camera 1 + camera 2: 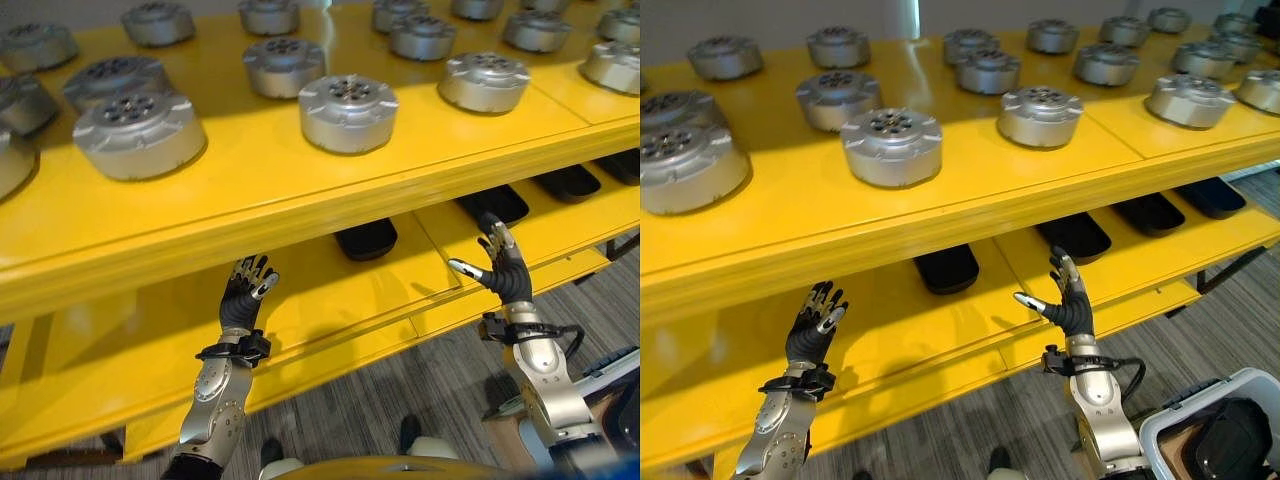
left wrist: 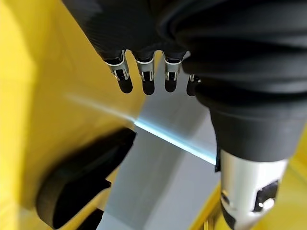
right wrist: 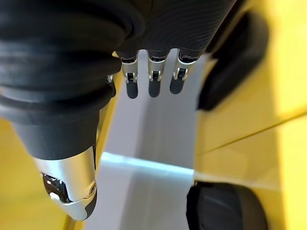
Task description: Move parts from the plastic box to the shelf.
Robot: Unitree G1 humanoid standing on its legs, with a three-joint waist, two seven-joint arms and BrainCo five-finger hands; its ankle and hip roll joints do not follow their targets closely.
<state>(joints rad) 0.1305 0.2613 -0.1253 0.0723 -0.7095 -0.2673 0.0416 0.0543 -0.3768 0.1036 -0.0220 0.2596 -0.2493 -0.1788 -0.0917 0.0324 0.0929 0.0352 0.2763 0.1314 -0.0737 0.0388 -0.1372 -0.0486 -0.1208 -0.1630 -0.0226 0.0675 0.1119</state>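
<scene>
1. The yellow shelf [image 1: 970, 205] took up most of what I could see, with an upper deck and a lower deck [image 1: 900, 330] underneath it.
2. The upper deck was loaded with round silver parts [image 1: 892, 146], all sitting flat and spaced apart in rough rows. One sat near the front edge around the middle [image 1: 348, 112], and a big one was off to the left [image 1: 138, 133]. So the parts I could make out were already up on the shelf, none in either hand.
3. Down at the lower right, on the floor side, a white-rimmed plastic box [image 1: 1205, 440] poked in with something dark inside it. Couldn't tell what exactly.
4. Several black tray-like things [image 1: 947, 268] lay on the lower deck, tucked back under the upper one, with more running off to the right [image 1: 1150, 212].
5. The right hand [image 1: 1068, 302] was raised in front of the lower deck, fingers spread and straight, thumb out to the side, holding nothing.
6. The left hand [image 1: 244, 295] was also up in front of the lower deck, well apart from the right one, fingers loose and uncurled, empty too.
</scene>
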